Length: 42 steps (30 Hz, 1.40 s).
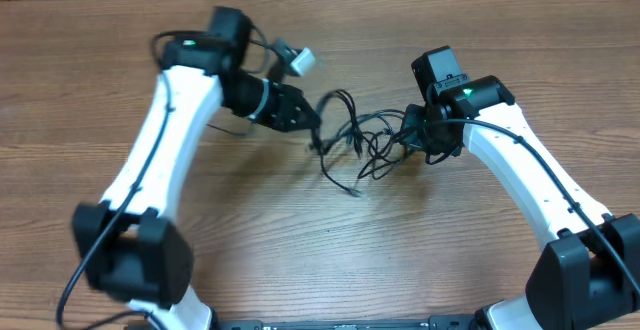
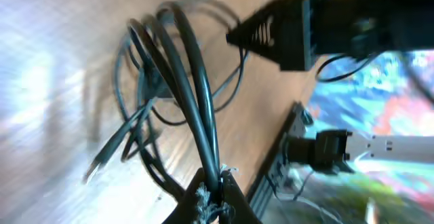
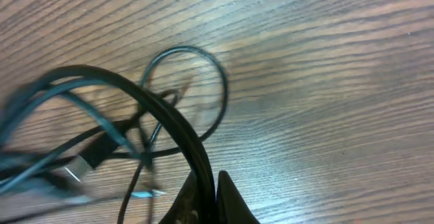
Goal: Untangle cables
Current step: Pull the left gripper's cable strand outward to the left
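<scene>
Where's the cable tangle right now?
Overhead, the cables sit mid-table, strung between the left gripper and the right gripper, each shut on a strand.

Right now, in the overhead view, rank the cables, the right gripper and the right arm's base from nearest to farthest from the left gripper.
1. The cables: table centre, pinched by the left gripper.
2. The right gripper: across the tangle, shut on its far side.
3. The right arm's base: frame's lower right corner.
</scene>
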Tool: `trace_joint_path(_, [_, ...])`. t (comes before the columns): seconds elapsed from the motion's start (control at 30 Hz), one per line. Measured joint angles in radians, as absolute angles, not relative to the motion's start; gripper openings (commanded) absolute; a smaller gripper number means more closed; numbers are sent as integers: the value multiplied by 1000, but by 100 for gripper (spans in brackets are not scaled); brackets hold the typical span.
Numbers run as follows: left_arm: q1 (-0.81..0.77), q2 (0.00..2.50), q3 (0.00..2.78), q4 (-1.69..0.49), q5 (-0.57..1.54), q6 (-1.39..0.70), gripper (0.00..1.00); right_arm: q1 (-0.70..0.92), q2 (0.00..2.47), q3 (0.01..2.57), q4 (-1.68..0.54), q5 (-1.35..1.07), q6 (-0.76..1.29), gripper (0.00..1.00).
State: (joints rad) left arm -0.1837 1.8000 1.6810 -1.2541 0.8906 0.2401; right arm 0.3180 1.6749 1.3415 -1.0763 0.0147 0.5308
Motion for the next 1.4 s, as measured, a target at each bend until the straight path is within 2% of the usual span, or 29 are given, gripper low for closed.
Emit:
trace_joint_path(0.17, [-3,1612,1681,-1250,892,241,4,322,1702,1341,-1098,15,538,4])
trace_joint_path(0.33, [149,1560,1681,-1259,903,239,4,322,1718,1341,-1103,17,546,4])
trace_joint_path(0.6, [163,1560,1681,-1285,861,239,4,322,1718,1341,-1105,27,546,4])
trace_joint_path(0.7, [163,1560,1681,-1307,725,191,4,322,1718,1341,-1104,31,546,4])
trace_joint_path(0.83, [162,1560,1682,-1321,362,-30,5,322,1719,1341,-1108,30,546,4])
trace_joint_path(0.87, [162,1560,1682,-1320,278,-93,19,322,1719,1341,-1110,30,546,4])
trace_joint_path(0.93, [162,1560,1682,-1319,239,-132,39,322,1719,1341,-1111,33,546,4])
trace_joint_path(1.0, [161,1560,1682,-1317,234,-154,48,322,1720,1341,-1111,35,547,4])
trace_joint_path(1.17, [98,1561,1682,-1316,283,-123,48,322,1720,1341,-1112,41,546,4])
trace_joint_path(1.4, [-123,1687,1676,-1275,323,-94,45,321,1721,1341,-1112,42,546,4])
